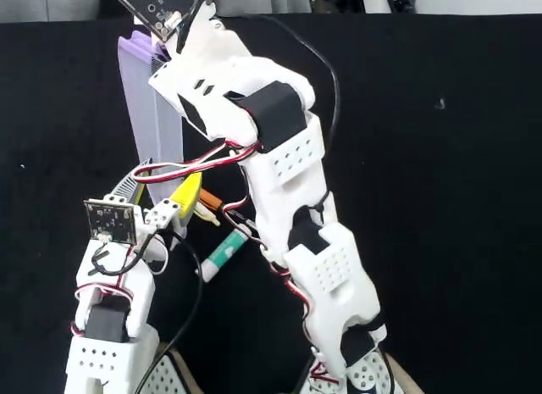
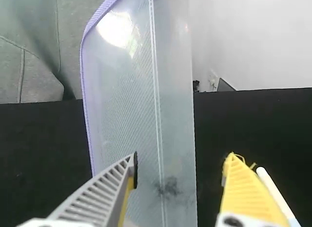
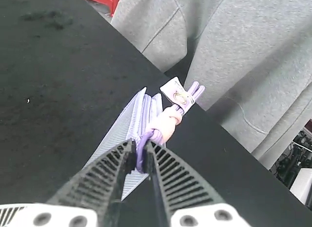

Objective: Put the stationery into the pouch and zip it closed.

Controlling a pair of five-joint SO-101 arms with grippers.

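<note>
Over a black table point(image 1: 440, 199), the pouch point(image 1: 157, 114) hung upright.
Translucent, it looked light, floppy and slick, best taken by its purple edging point(image 2: 84, 90). The right gripper point(image 3: 139, 161) pinched its zip cord point(image 3: 146, 139); the left gripper point(image 2: 181, 161) gaped wide astride its lower end. A green marker point(image 1: 224, 252) and orange pen point(image 1: 212, 203) lay below, crowded by the right arm point(image 1: 288, 157).

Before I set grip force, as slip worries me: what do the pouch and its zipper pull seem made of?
The pouch: seemingly thin translucent plastic with fine diagonal ribbing, glossy where light glares off it; its purple edging looks like woven tape. The zipper pull: a pale pink rounded charm, matte, possibly soft rubber or silicone, on a purple cord.
</note>
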